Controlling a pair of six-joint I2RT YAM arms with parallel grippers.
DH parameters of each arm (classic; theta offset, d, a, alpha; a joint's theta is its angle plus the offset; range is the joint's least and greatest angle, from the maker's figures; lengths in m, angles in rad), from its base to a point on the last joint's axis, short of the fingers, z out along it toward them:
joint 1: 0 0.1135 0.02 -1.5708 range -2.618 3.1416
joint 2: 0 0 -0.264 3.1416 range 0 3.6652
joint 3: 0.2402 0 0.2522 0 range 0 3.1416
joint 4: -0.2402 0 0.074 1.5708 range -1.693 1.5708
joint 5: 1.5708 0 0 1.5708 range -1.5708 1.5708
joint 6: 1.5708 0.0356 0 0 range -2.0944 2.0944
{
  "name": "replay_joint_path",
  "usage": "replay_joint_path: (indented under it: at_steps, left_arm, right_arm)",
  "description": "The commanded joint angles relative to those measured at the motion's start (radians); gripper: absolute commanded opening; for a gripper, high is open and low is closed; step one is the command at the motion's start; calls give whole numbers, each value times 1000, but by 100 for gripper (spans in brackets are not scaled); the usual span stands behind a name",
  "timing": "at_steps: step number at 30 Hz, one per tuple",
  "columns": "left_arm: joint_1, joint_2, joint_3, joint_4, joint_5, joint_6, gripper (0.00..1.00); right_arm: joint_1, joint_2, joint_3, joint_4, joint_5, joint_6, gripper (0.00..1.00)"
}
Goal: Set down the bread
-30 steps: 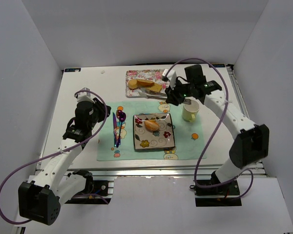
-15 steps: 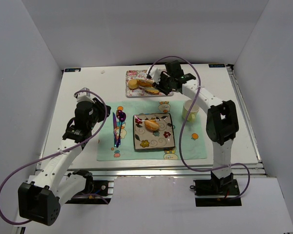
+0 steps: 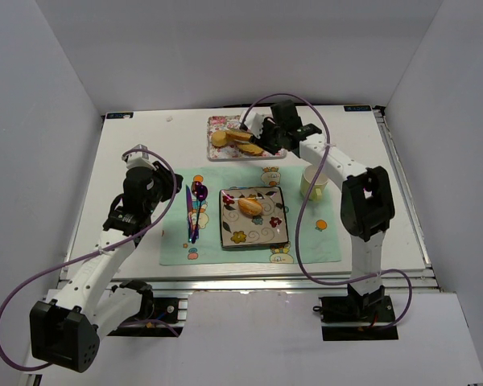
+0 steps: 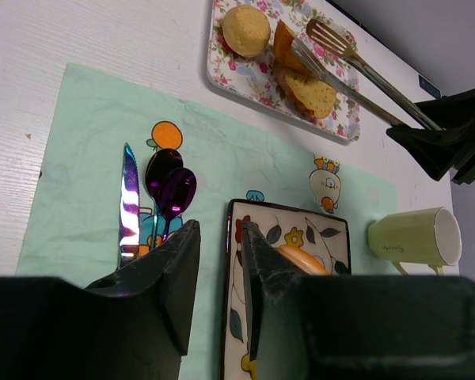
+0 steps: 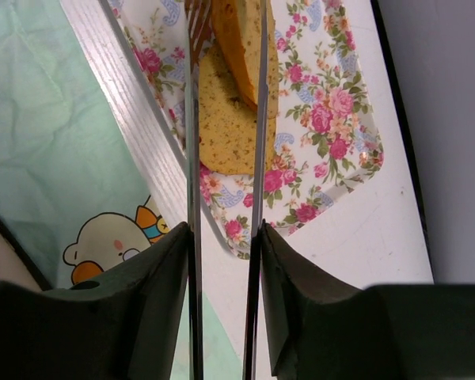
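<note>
Okay, so you're at the pick-up bit of the job. Your right tool [image 5: 222,237] is clamped around a pair of metal tongs [image 5: 191,142], with one blade lying along the inside of each finger. The tong tips reach out ahead of it over the floral tray [image 5: 336,119].

The toasted slices [image 5: 222,119] sit right between the two blades out front, so the tongs straddle the bread. I can't tell whether they're actually pinching it. A round roll [image 4: 246,29] lies on the same tray, just past the slices on the side away from the tool. One oval roll [image 3: 250,206] is already on the square flowered plate [image 3: 253,240], which sits back behind the right tool, toward your bases.

Your left tool [image 4: 219,237] hangs over the placemat [image 4: 79,142], jaws a narrow crack apart with nothing in them.

Next move, I reckon: squeeze the tongs onto one slice and lift it clear of the tray's rim. Then swing it back to the plate and set it beside the roll. Mind the mug [image 4: 416,236], which looks close to that route.
</note>
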Motion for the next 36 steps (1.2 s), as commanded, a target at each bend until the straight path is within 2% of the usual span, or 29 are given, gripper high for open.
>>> replay_joint_path:
  at_steps: [1, 5, 20, 23, 24, 27, 30, 36]
  left_arm:
    - [6, -22, -10, 18, 1, -7, 38]
    - [6, -19, -7, 18, 4, -7, 38]
    - [6, -22, -1, 10, -4, -7, 38]
    - [6, -19, 4, 10, -5, -5, 38]
    - [6, -19, 5, 9, -5, -5, 38]
    - [6, -22, 4, 9, -7, -7, 38]
    - [6, -25, -1, 18, -4, -8, 38]
    - [6, -34, 7, 9, -10, -5, 38]
  right_arm:
    - [4, -65, -6, 73, -2, -23, 45]
    - [4, -25, 23, 51, 24, -31, 48]
    - [2, 101, 123, 5, 67, -14, 45]
    - [4, 98, 122, 4, 59, -11, 37]
    - [4, 92, 120, 4, 56, -6, 30]
    - [1, 38, 94, 5, 36, 1, 18]
    - [-1, -8, 68, 8, 15, 20, 10]
    - [-9, -170, -10, -33, -46, 87, 8]
